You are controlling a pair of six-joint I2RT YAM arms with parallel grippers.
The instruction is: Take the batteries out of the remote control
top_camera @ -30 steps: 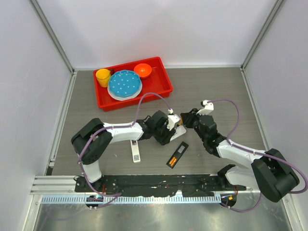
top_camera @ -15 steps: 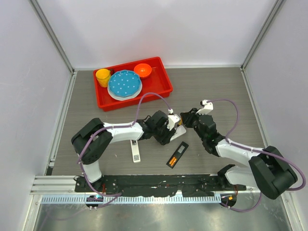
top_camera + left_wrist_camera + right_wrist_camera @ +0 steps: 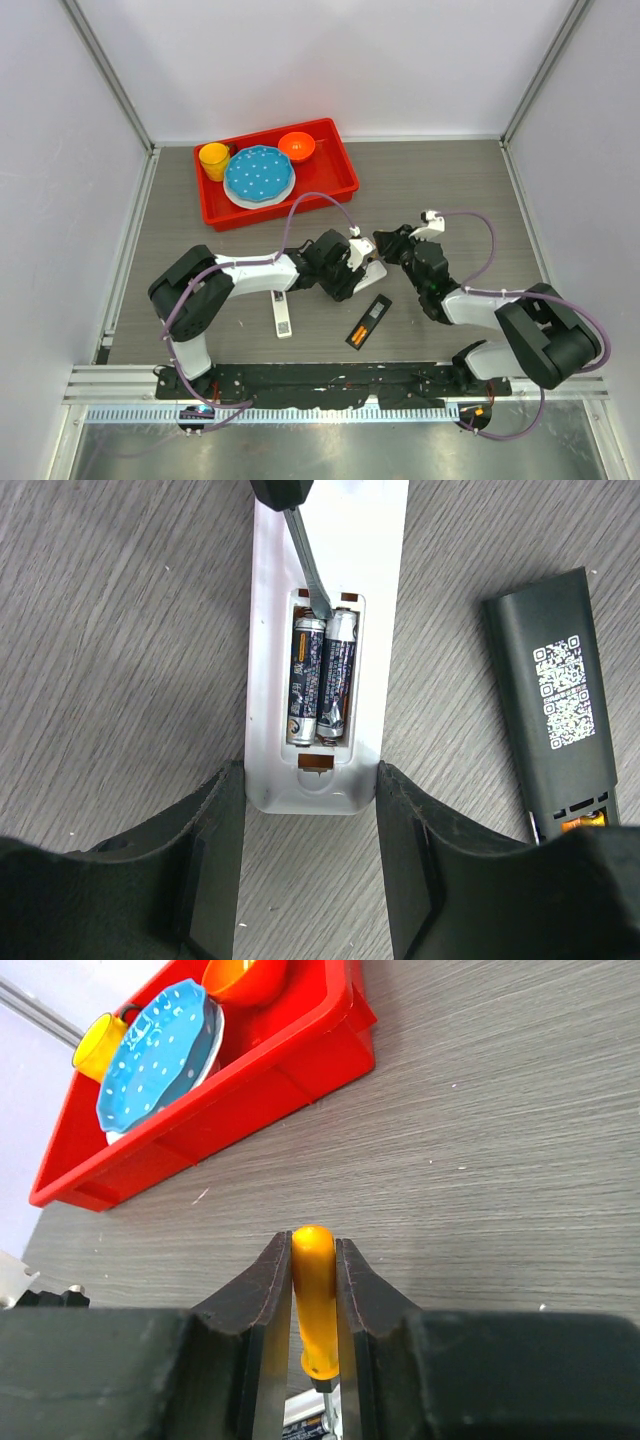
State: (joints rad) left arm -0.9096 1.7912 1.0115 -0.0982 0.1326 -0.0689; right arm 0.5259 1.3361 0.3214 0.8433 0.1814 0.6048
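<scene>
White remote [image 3: 325,540] face down on grey wood-grain surface [image 3: 120,630], back compartment uncovered, its 6 o'clock end pinched between the dark fingers [image 3: 210,860] of the left gripper [image 3: 310,785]. Two batteries [image 3: 322,680], dark with silver print, side by side inside that compartment. Flat metal tip of a screwdriver [image 3: 303,550] down at the compartment's 12 o'clock end, between the two cells' tops. Right gripper [image 3: 313,1250] with fingers pressed together on the screwdriver's orange handle. Black remote [image 3: 555,700] just beside the white one at 3 o'clock in the left wrist view. From above, red tray [image 3: 335,168] well apart at 11 o'clock of both grippers, carrying blue dotted plate [image 3: 259,173], yellow cup [image 3: 213,160] and orange bowl [image 3: 297,146]; slim white strip [image 3: 283,318] at 8 o'clock.
</scene>
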